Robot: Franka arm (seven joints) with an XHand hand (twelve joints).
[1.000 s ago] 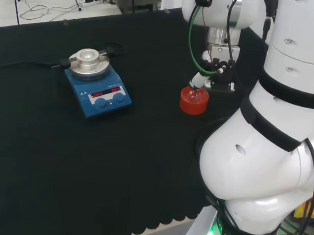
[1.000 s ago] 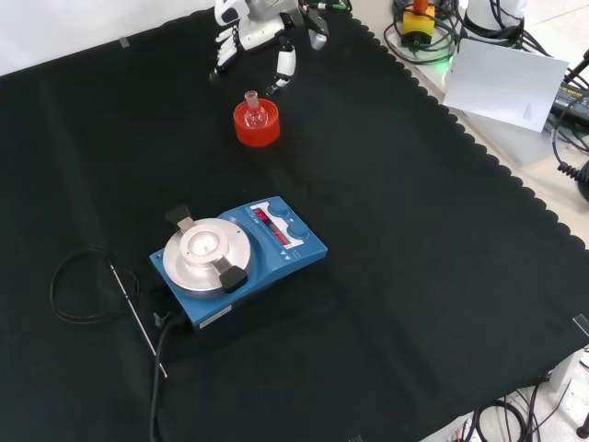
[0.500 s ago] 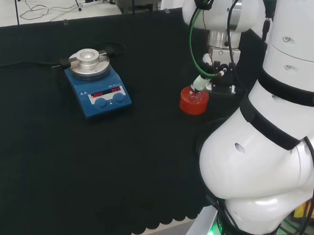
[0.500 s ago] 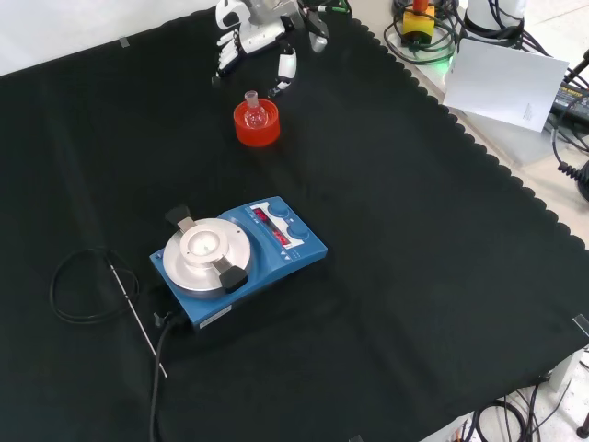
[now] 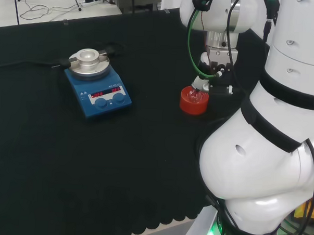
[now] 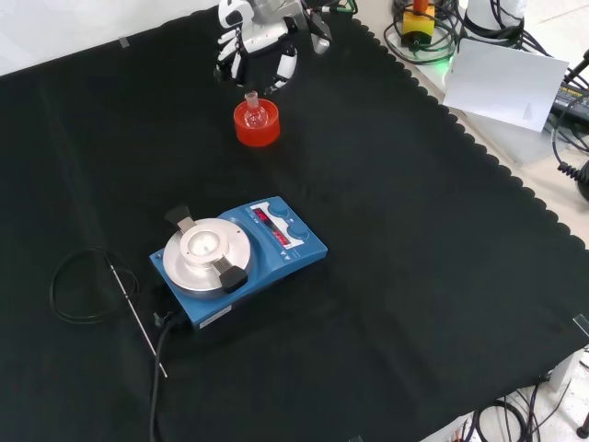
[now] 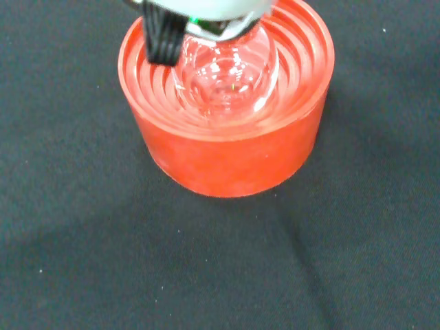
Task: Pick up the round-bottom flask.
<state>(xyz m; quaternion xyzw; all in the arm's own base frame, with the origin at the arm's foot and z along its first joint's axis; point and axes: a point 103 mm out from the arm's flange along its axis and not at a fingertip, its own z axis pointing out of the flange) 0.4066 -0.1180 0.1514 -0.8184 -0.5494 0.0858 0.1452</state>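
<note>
A small clear round-bottom flask (image 6: pixel 250 110) sits upright in a red ribbed ring stand (image 6: pixel 257 129) on the black cloth. In the head view the flask (image 5: pixel 195 94) and stand (image 5: pixel 193 103) lie just left of the arm's white links. The black and white hand (image 6: pixel 255 37) hovers right behind the flask's neck, open, with fingers (image 6: pixel 287 68) hanging to either side and touching nothing. The wrist view looks down on the flask's bulb (image 7: pixel 227 69) in the stand (image 7: pixel 227 148), with a blurred part of the hand (image 7: pixel 199 12) over the neck.
A blue hotplate stirrer (image 6: pixel 237 258) with a round metal top stands nearer the front camera, and it appears in the head view (image 5: pixel 98 89) left of the stand. A black cable and a thin metal rod (image 6: pixel 137 318) lie beside it. The cloth's scalloped edge (image 6: pixel 479 152) runs along the front view's right.
The hand has stayed in place close to the flask's neck. The flask and the stand have not moved.
</note>
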